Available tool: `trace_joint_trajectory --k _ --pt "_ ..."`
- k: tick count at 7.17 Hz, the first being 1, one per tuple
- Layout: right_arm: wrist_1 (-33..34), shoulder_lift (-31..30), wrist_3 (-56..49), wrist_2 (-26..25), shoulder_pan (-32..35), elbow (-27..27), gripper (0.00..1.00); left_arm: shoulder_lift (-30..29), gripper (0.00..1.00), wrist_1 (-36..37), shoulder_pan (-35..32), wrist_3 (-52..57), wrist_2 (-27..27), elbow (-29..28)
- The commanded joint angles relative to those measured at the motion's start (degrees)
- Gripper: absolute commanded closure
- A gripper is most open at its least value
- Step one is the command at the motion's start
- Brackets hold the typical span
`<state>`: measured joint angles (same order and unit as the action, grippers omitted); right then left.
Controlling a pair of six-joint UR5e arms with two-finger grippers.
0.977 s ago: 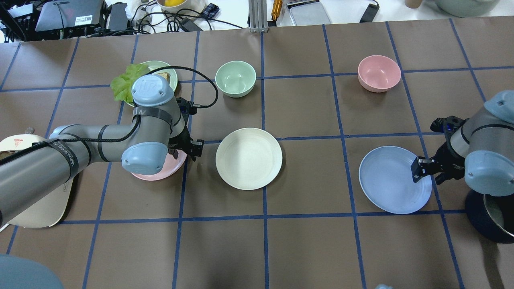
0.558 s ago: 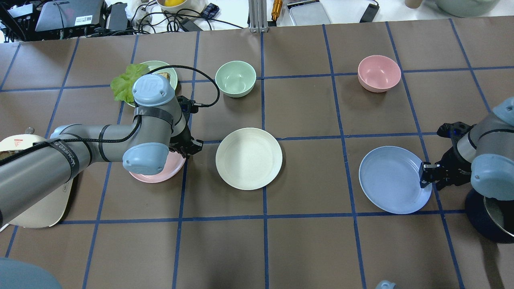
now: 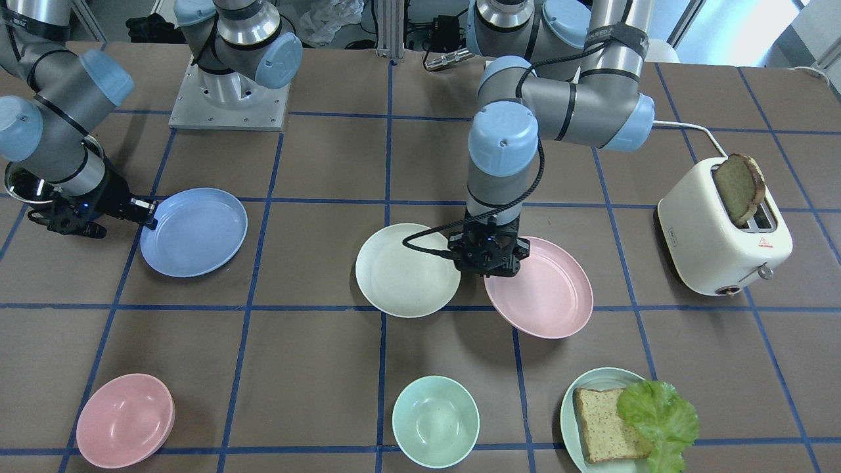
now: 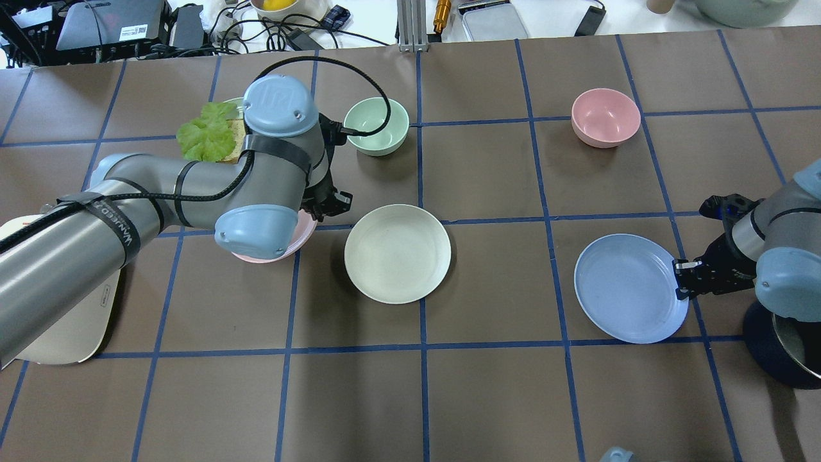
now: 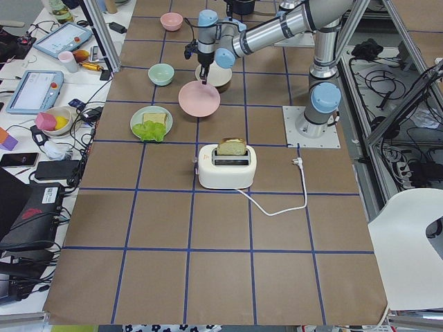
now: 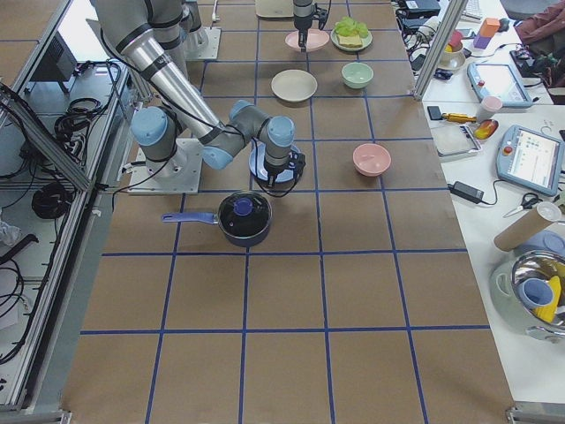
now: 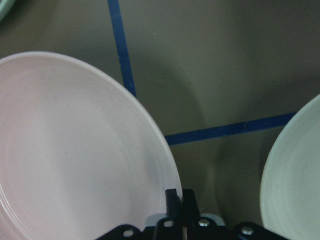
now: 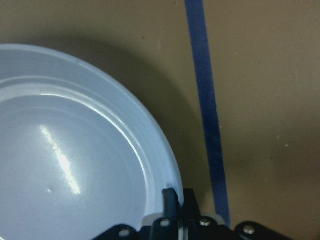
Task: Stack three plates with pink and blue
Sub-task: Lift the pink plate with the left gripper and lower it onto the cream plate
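My left gripper (image 4: pixel 326 206) is shut on the rim of the pale pink plate (image 4: pixel 303 234) and holds it a little above the table, just left of the cream-white plate (image 4: pixel 397 253). The wrist view shows the fingers (image 7: pixel 174 199) pinching the pink plate's (image 7: pixel 75 150) edge, with the cream plate (image 7: pixel 295 175) at the right. My right gripper (image 4: pixel 681 280) is closing on the near rim of the light blue plate (image 4: pixel 625 289), which stays at the right. The right wrist view shows the blue plate (image 8: pixel 65 150) between the fingers. The front view shows the pink plate (image 3: pixel 545 289), cream plate (image 3: pixel 407 269) and blue plate (image 3: pixel 194 230).
A mint-green bowl (image 4: pixel 376 125) and a pink bowl (image 4: pixel 605 117) stand at the far side. A green plate with bread and lettuce (image 3: pixel 617 420) is behind my left arm. A toaster (image 3: pixel 723 230) stands at the left end, a dark pot (image 4: pixel 782 346) by my right arm.
My left gripper closed on the pink plate's rim and carried it up and away from the robot, toward the mint bowl. My right gripper stayed at the blue plate's rim and is closing there.
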<state>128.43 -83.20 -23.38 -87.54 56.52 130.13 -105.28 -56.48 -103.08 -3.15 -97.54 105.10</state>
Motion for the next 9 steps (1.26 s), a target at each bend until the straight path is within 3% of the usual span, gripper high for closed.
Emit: trace_joint_trajectory --k 1,4,9 --pt "-0.20 -0.73 -0.09 0.18 -0.01 -0.83 1.00 -2.46 1.00 -5.47 -8.15 -12.62 -0.02 -7.52" --pt "-7.99 -2.23 -0.09 0.09 0.43 -6.79 1.00 -7.55 1.00 -5.48 -15.12 -18.91 0.77 -11.39" --pt "-13.21 -2.23 0.09 0.09 1.39 -12.61 1.00 -11.96 1.00 -5.66 -18.11 -19.17 0.60 -13.08"
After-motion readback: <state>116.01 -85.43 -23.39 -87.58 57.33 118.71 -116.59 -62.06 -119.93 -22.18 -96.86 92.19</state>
